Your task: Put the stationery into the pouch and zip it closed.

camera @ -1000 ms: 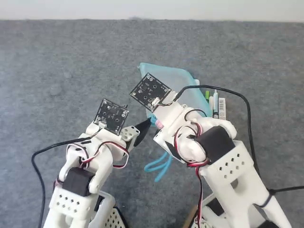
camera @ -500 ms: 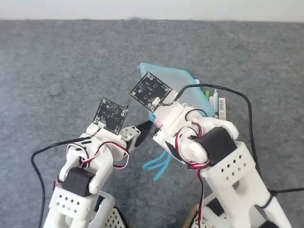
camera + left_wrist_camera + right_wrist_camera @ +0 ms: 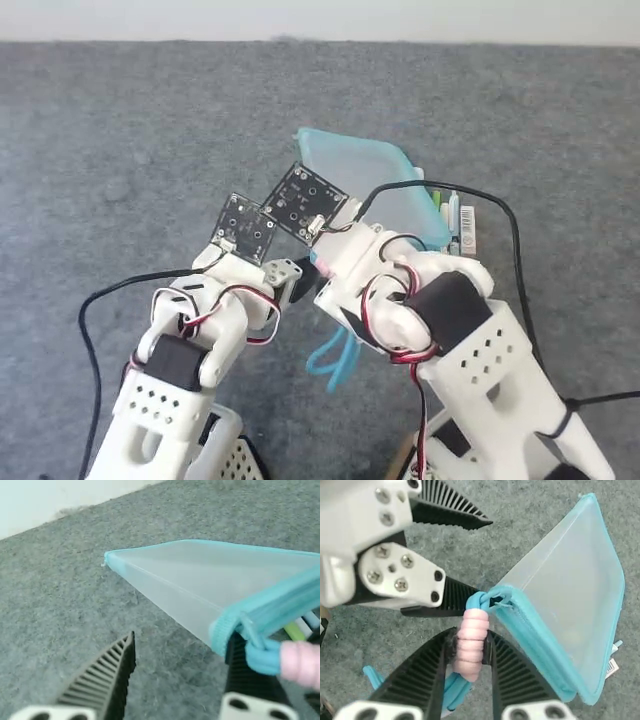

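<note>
One overhead, two close-ups on pouch [image 3: 372, 178]

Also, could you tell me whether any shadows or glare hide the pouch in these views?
High view: even light, soft shadows on the carpet; the pouch is plain. Left wrist view: no glare on it. Right wrist view: a mild sheen on its side, nothing hidden.

Left pincer [image 3: 182, 640], open, and right pincer [image 3: 469, 632], clamped on the zip pull [image 3: 470, 655], crowd the pouch [image 3: 370, 180]; the bench's [image 3: 130, 130] far-left corner offers passage.
</note>
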You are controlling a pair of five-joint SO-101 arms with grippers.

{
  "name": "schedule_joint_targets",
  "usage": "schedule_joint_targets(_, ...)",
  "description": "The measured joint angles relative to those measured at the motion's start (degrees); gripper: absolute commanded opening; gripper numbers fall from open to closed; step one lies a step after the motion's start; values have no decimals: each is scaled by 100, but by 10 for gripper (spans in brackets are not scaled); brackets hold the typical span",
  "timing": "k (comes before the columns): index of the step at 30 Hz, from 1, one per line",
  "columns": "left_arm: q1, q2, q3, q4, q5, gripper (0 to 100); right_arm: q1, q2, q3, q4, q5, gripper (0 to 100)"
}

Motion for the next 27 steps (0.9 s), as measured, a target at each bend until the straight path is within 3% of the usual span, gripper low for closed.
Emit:
schedule_joint_targets(18, 35, -9, 211, -378, 290, 12, -44, -18, 352, 62, 158, 7)
schedule_joint_targets(27, 35, 0, 220, -387, 308, 10, 44, -53, 923, 53, 193, 7)
